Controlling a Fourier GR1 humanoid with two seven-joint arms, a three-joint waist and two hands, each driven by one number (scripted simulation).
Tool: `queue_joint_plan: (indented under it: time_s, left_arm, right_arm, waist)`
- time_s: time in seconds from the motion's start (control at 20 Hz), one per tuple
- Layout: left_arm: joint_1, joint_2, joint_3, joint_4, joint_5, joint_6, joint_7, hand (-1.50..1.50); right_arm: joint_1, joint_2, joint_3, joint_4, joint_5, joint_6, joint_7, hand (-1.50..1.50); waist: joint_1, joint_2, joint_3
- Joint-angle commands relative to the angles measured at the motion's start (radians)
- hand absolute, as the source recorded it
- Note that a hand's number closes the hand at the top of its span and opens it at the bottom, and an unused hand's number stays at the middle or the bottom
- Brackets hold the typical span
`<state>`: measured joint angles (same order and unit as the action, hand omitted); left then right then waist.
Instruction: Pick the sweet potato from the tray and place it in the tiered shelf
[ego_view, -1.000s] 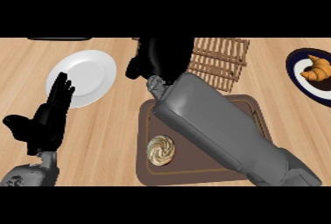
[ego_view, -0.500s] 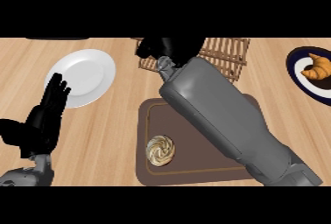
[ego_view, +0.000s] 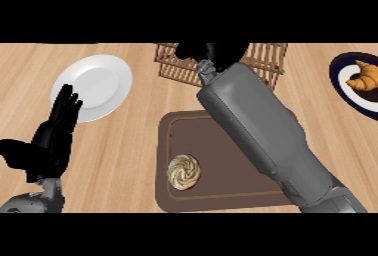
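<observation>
My right hand (ego_view: 212, 51) is at the far edge of the view, over the wooden slatted tiered shelf (ego_view: 264, 60). Its fingers are bunched in a curl, and the sweet potato shows nowhere; it is hidden inside that curl. The grey right forearm runs diagonally across the brown tray (ego_view: 221, 192), covering its right half. On the tray's left part only a round swirled pastry (ego_view: 184, 171) is visible. My left hand (ego_view: 50, 137) rests open at the lower left, fingers up, holding nothing.
A white plate (ego_view: 92, 90) lies on the wooden counter just beyond the left hand. At the right edge a dark plate (ego_view: 341, 75) carries a croissant (ego_view: 362, 77). Bare counter lies between the tray and the white plate.
The right hand and forearm have swung to the right and farther away, from beside the shelf's left edge to over the shelf. The left hand has barely shifted.
</observation>
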<state>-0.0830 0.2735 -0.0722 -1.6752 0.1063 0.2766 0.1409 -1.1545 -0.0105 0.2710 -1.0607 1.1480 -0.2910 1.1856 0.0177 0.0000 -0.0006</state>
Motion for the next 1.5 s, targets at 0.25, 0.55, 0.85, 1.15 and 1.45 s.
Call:
queue_joint_plan:
  time_s: [0.25,0.55,0.85,1.15,1.45]
  left_arm:
    - [-0.013,-0.007,0.010,0.024,-0.012,-0.012,-0.019,0.00]
    - [0.001,-0.005,-0.001,-0.039,-0.018,-0.017,0.042,0.00]
    - [-0.033,-0.021,0.022,0.068,-0.004,-0.048,-0.036,0.00]
    - [-0.035,-0.028,0.011,-0.006,-0.027,-0.027,0.043,0.00]
    - [0.018,-0.020,0.044,-0.012,-0.008,-0.055,0.005,0.00]
  right_arm:
    - [0.030,0.003,-0.147,0.164,0.076,-0.239,-0.002,1.50]
    - [-0.027,0.010,-0.220,0.331,0.060,-0.322,-0.043,1.50]
    - [-0.021,0.010,-0.315,0.385,-0.059,-0.425,-0.162,-1.50]
    - [-0.075,0.010,-0.345,0.452,-0.171,-0.475,-0.273,-1.50]
    - [-0.063,0.003,-0.390,0.421,-0.206,-0.581,-0.433,-1.50]
  waist:
    - [0.002,0.009,0.000]
    - [0.021,0.008,0.001]
    - [0.015,0.012,0.000]
    - [0.015,0.008,0.001]
    - [0.008,0.006,0.001]
